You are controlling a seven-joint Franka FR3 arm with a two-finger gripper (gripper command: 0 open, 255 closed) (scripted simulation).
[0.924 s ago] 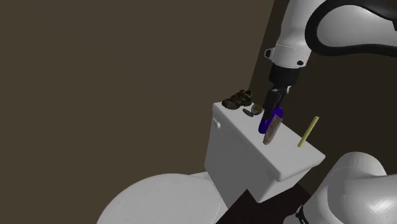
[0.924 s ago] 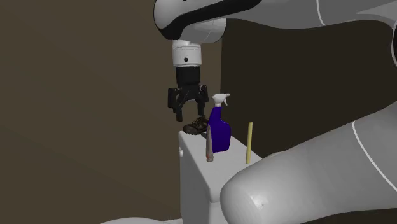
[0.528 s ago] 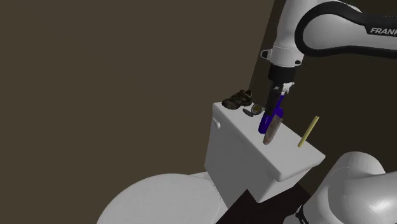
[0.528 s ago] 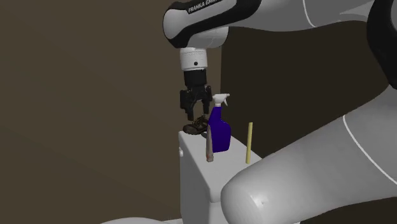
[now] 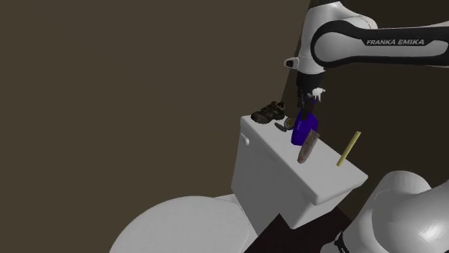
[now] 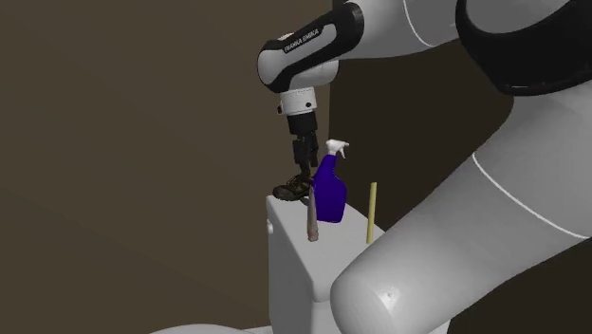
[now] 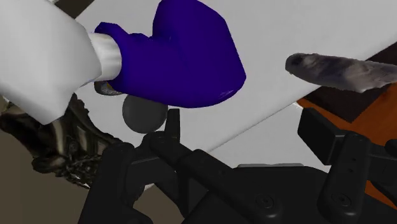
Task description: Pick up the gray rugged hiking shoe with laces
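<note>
Brown-grey shoe (image 5: 270, 112), laced, sits at the far end of the white toilet tank (image 5: 288, 180), upper centre of the shoulder view, close to the wall.

Handling, by judgement: light; stiff lugged sole, softer upper, laces loose enough to slip. Best hold looks to be across the midfoot or collar, fingers on the two sides, not on the laces.

Gripper (image 5: 309, 99) hangs beside the blue spray bottle (image 5: 304, 133), frame-right of the shoe.

Views compared:
- Shoulder view: a small round grey thing (image 5: 288, 124) lies between shoe and bottle; a yellow stick (image 5: 348, 148) stands further right.
- Second exterior view: gripper seen edge-on, just above the shoe, tight beside the bottle's white head.
- Wrist view: fingers spread, nothing between them; shoe off to one finger's outer side, bottle close in front, so crowding is the risk.
</note>
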